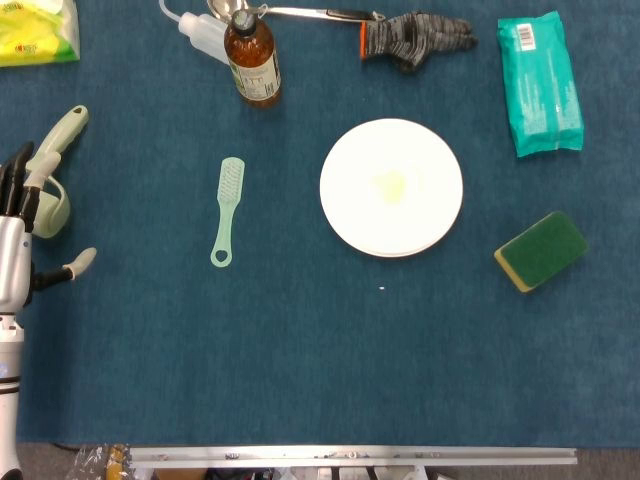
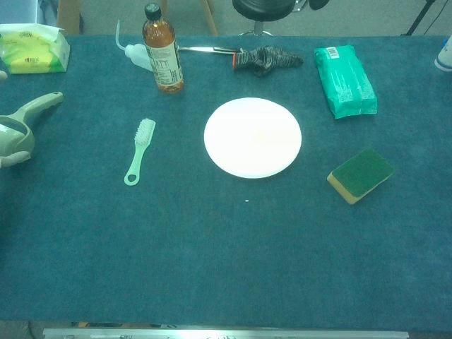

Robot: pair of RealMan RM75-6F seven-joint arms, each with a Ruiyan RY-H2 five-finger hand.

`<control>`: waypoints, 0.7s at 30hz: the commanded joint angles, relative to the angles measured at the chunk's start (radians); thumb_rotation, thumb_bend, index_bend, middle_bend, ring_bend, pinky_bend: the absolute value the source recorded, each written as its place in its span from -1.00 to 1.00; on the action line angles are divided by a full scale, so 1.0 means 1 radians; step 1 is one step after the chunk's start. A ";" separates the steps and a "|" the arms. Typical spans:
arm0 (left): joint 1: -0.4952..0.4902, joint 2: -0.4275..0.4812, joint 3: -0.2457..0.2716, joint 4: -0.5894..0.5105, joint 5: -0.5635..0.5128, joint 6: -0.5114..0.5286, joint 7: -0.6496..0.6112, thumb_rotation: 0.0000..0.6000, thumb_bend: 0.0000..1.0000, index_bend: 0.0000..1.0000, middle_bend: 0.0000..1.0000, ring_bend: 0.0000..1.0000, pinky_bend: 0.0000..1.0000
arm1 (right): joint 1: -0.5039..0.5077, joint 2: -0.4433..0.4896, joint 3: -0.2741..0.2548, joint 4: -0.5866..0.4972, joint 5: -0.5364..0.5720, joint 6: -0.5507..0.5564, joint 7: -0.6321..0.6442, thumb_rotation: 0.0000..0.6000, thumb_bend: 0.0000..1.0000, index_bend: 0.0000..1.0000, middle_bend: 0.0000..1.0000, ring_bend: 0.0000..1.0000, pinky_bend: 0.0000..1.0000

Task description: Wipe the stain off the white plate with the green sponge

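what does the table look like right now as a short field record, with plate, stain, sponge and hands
plate: white plate, centre of the blue table, nothing on it but the stain
stain: yellowish stain near the plate's middle, not yet wiped
sponge: green sponge lying right of the plate, apart from it, untouched
left hand: left hand at the table's left edge, fingers spread, holding nothing
right hand: not in view
nearby: pale green brush left of the plate

Only the left hand [image 1: 20, 240] is seen, at the left edge of the head view. Its back is covered by a silvery-white shell, while the fingers [image 1: 18, 185] are built of black segments. The thumb is capped by a pale grey tip. A white forearm casing is seen below.
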 commanded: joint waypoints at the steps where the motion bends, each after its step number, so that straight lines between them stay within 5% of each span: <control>1: 0.001 -0.002 0.001 0.003 0.000 0.002 -0.001 1.00 -0.81 -0.78 -1.00 -0.92 -0.44 | -0.021 -0.005 0.009 0.012 0.010 0.001 0.022 1.00 -1.00 -0.89 -0.51 -0.63 0.02; 21: 0.003 0.000 0.004 0.003 -0.002 0.003 -0.010 1.00 -0.81 -0.78 -1.00 -0.92 -0.44 | -0.019 -0.016 0.053 0.037 -0.035 -0.113 0.073 1.00 -1.00 -0.89 -0.51 -0.63 0.02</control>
